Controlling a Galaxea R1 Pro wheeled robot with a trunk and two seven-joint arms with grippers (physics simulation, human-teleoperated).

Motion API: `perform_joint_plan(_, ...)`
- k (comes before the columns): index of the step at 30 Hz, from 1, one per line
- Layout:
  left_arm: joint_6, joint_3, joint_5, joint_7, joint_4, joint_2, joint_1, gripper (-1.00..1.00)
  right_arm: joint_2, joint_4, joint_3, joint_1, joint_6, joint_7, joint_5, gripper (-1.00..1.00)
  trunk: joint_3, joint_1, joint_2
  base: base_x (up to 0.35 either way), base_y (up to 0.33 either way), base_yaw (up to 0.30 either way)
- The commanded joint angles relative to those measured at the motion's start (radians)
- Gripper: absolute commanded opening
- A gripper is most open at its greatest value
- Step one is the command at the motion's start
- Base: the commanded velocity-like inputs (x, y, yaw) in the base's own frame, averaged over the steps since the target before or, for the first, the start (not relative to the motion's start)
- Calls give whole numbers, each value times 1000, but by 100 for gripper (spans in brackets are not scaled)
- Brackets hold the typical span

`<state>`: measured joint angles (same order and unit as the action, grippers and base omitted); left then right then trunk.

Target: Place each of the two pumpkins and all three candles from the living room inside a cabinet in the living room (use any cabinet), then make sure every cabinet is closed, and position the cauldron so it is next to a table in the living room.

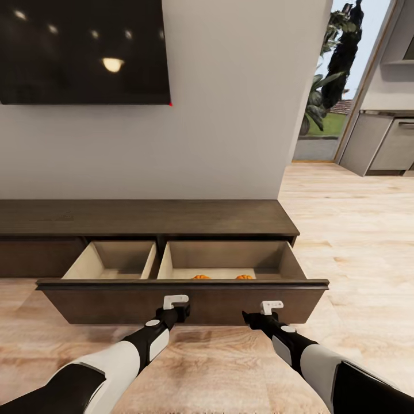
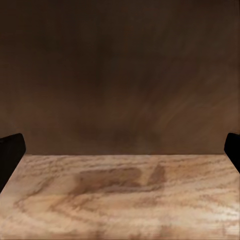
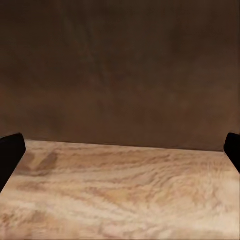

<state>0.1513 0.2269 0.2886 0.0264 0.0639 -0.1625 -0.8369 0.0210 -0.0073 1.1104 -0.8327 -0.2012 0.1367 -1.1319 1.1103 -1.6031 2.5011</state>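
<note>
Two pumpkins (image 1: 222, 277) are sitting inside the open drawer (image 1: 184, 299); both grippers, left gripper (image 1: 183, 311) and right gripper (image 1: 248, 317), are facing its front, fingers spread wide.

Blocked straight ahead by the drawer front (image 1: 183, 302), close against both claws. Open room above, into the drawer's two compartments; right one partly taken by two pumpkins (image 1: 201, 277). Bare floor (image 1: 356, 230) rightward.
</note>
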Motion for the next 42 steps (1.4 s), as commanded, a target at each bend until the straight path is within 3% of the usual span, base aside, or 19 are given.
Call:
perform_joint_plan(1, 4, 9, 8, 3, -1, 0, -1, 100, 1, 2, 6, -1, -3, 5, -10, 100, 5, 0, 1, 0, 0, 0)
perform_joint_plan(9, 4, 8, 8, 3, -1, 0, -1, 100, 1, 3, 6, -1, -21, 6, -10, 100, 36, -4, 3, 0, 0, 0)
perform_joint_plan(28, 5, 8, 8, 3, -1, 0, -1, 100, 1, 2, 6, -1, -28, 6, -10, 100, 36, -4, 3, 2, 0, 0)
perform_joint_plan(42, 5, 8, 7, 3, -1, 0, -1, 100, 1, 3, 6, -1, -29, 6, -10, 100, 36, -4, 3, 166, 0, 0)
